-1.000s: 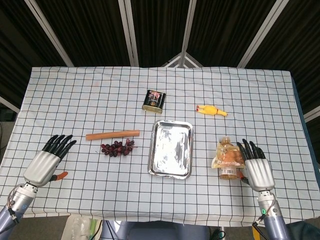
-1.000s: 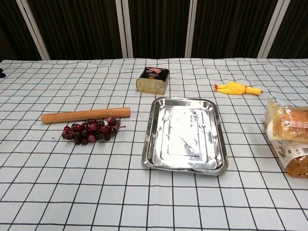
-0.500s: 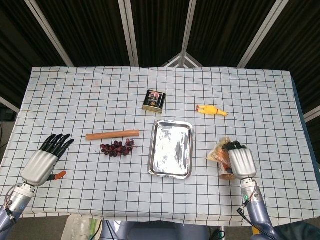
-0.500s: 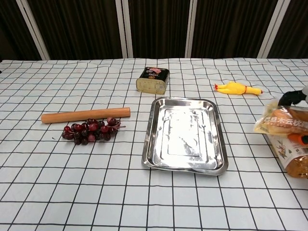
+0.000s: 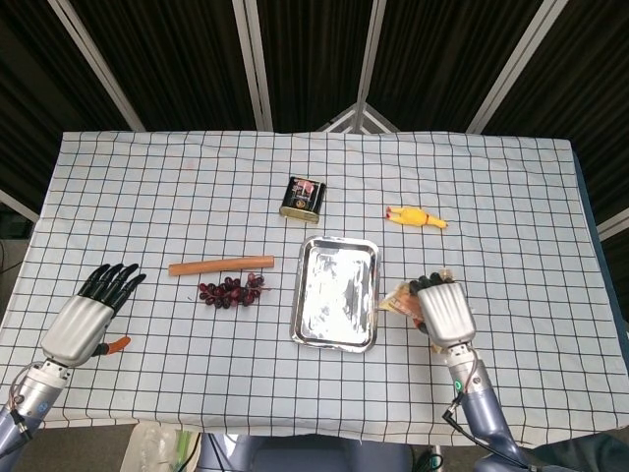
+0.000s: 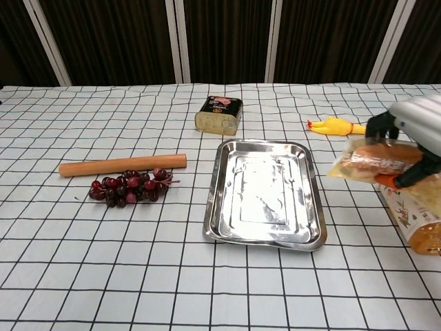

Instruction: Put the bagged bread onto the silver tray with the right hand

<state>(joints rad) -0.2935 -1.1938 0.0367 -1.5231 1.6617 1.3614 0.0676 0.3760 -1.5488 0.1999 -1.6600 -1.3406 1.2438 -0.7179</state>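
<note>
The bagged bread is a clear bag with orange print. My right hand grips it from above and holds its front end off the cloth, just right of the silver tray. A separate bottle lies under the bag at the lower right. In the head view the right hand covers most of the bread, which pokes out toward the tray. The tray holds nothing. My left hand hovers over the table's left front with fingers spread and nothing in it.
A wooden stick and dark grapes lie left of the tray. A tin can stands behind it, a yellow rubber chicken at the back right. The left hand has an orange thumb tip.
The right hand closed on the bread bag, lifted its end and carried it left toward the tray. The left hand stayed put.
</note>
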